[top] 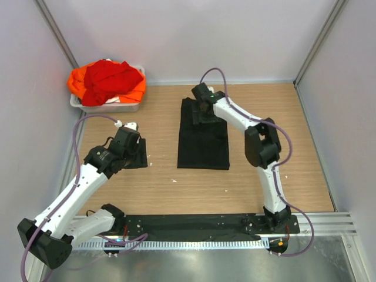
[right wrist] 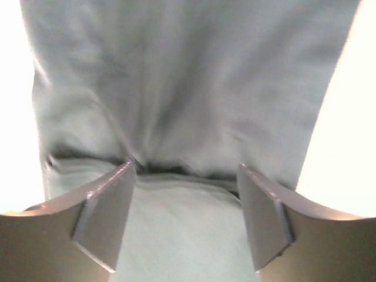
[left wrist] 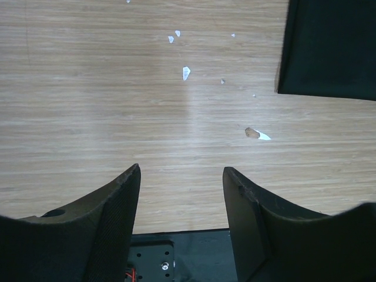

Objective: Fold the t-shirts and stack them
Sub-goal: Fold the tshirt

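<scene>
Black t-shirt (top: pixel 202 141) lies mid-bench (top: pixel 147 188), a long half-folded strip; red shirt (top: pixel 111 76) and orange shirt (top: pixel 75 82) sit in the tub (top: pixel 108 107). Your right tool (right wrist: pixel 185 169) is wide open over its far end, gripping nothing. Left tool (left wrist: pixel 182 170) is open and empty. Next you likely pinch the black shirt's nearer sides with both tools.

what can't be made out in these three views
- Top view: the red t-shirt covers most of the orange t-shirt and the tub floor.
- Right wrist view: glare washes the black t-shirt pale.
- Top view: the right gripper hides the cloth under it.
</scene>
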